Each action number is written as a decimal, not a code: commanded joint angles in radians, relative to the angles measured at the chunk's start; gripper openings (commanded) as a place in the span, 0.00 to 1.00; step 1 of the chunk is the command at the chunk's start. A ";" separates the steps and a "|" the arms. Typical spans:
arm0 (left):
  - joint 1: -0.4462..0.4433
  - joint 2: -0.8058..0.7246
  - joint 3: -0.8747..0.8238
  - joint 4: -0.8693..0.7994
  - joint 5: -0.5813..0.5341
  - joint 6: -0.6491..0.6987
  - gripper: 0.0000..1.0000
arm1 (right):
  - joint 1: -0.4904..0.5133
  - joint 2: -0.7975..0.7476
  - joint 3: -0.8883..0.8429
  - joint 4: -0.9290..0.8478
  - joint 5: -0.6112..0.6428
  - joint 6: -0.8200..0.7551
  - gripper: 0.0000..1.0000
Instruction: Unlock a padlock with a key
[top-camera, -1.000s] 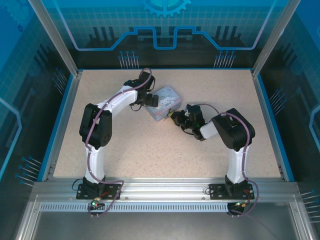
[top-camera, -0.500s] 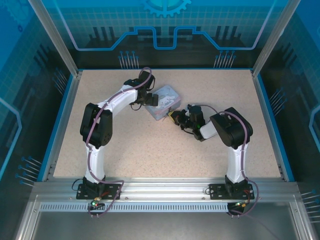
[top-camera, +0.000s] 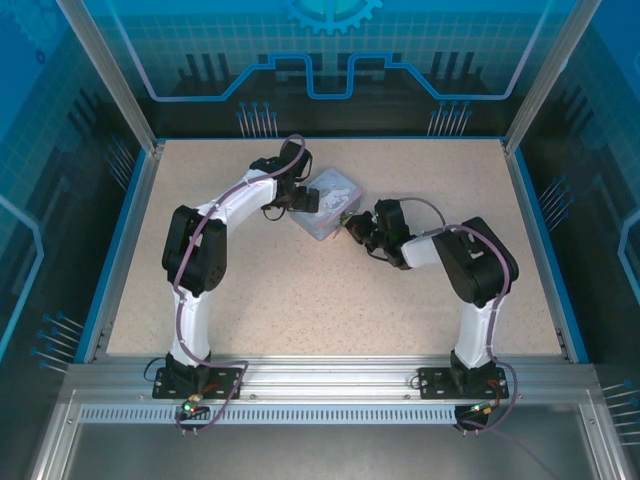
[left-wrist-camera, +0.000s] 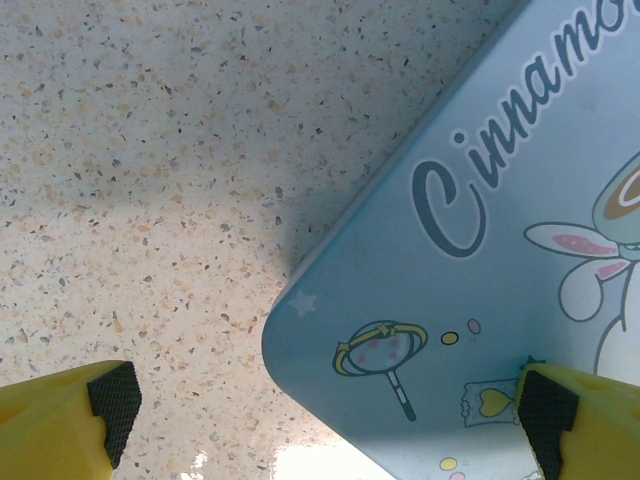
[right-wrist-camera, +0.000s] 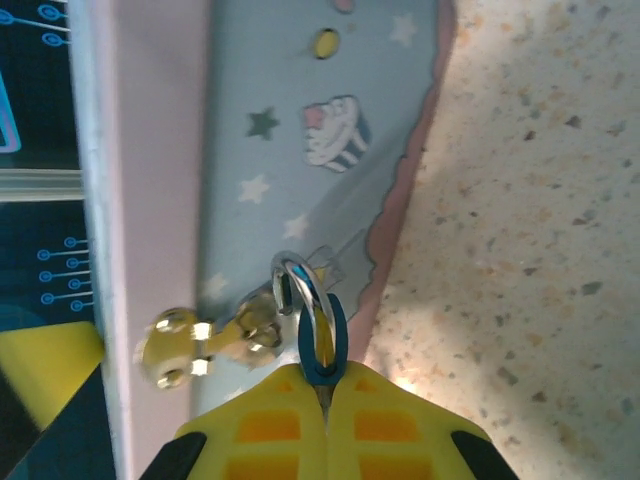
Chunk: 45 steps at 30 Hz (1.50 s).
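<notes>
Right gripper (top-camera: 352, 229) has crept a bit further toward the far edge of the table (top-camera: 300, 300) and sits tighter against the tin (top-camera: 336, 188) than a second ago, and that arm's elbow has swung out toward the right edge. The left arm hasn't really budged.

The tin is around mid-table, a little toward the far edge. The right wrist cam shows the yellow fingers (right-wrist-camera: 390, 420) pinched fully together on the key (right-wrist-camera: 340, 335), gripping it by its blue-rimmed head. Just above that is a silver loop (right-wrist-camera: 298, 275), and next to it the small brassy padlock (right-wrist-camera: 252, 322), hanging against the tin's side wall. It's blurry there, so I can't tell whether the key is actually in the lock.

The left gripper (top-camera: 303, 198) is at the tin's left end, spread wide and holding nothing. One black pad (left-wrist-camera: 112, 400) is over bare table, the other is over the lid, with the tin's corner between them.
</notes>
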 joint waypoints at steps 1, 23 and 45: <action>0.002 0.056 -0.003 -0.115 -0.006 0.019 0.99 | -0.018 0.052 -0.023 0.119 0.008 0.069 0.00; 0.053 -0.046 -0.092 0.017 0.062 -0.048 0.99 | -0.099 -0.295 -0.163 -0.135 -0.061 -0.142 0.00; 0.077 -0.340 -0.403 0.435 0.215 -0.128 0.99 | -0.409 -0.707 -0.318 -0.496 -0.164 -0.335 0.00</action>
